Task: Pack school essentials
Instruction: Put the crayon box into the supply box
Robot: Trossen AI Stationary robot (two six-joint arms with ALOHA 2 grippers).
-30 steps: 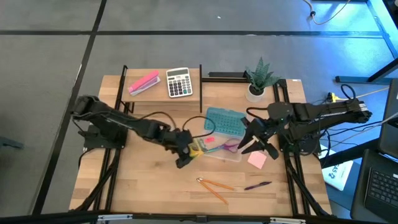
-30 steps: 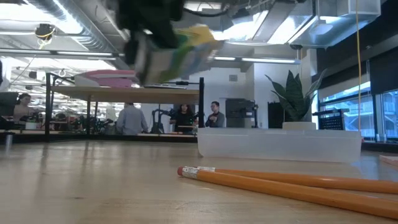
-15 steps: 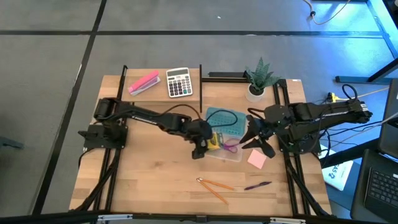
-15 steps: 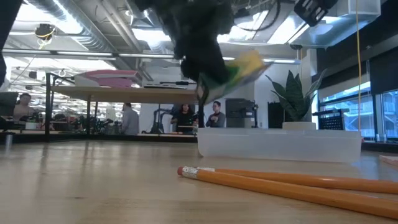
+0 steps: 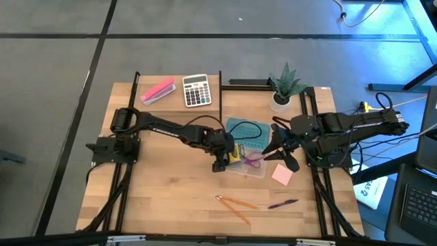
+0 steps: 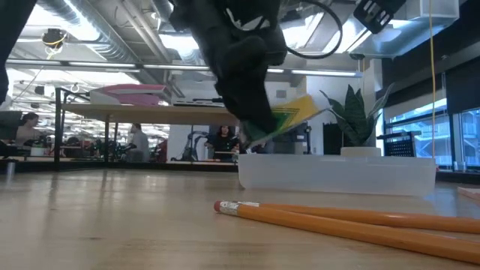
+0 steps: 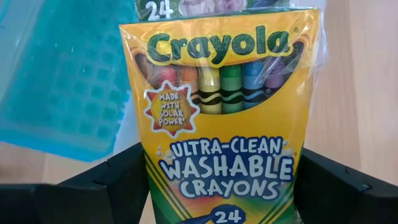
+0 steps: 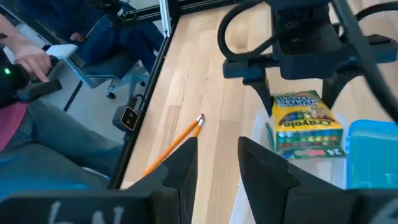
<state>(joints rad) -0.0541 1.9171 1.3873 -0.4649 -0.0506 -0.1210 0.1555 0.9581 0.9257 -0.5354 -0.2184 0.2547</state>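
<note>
High view: the left gripper (image 5: 226, 156) clamped the yellow-green crayon box (image 5: 235, 153) over the clear container (image 5: 254, 169) on the wooden table (image 5: 164, 191).

The low view alone showed the box tilted, its far end raised, above the container's rim, with an office and people behind, and two orange pencils (image 6: 352, 223) lying up front. The left wrist view gave the box's printed front, long axis running out from between the fingers. The right gripper (image 5: 283, 152) waited beside the container, fingers slightly parted, empty, near the square pink notepad (image 5: 282, 175).
</note>
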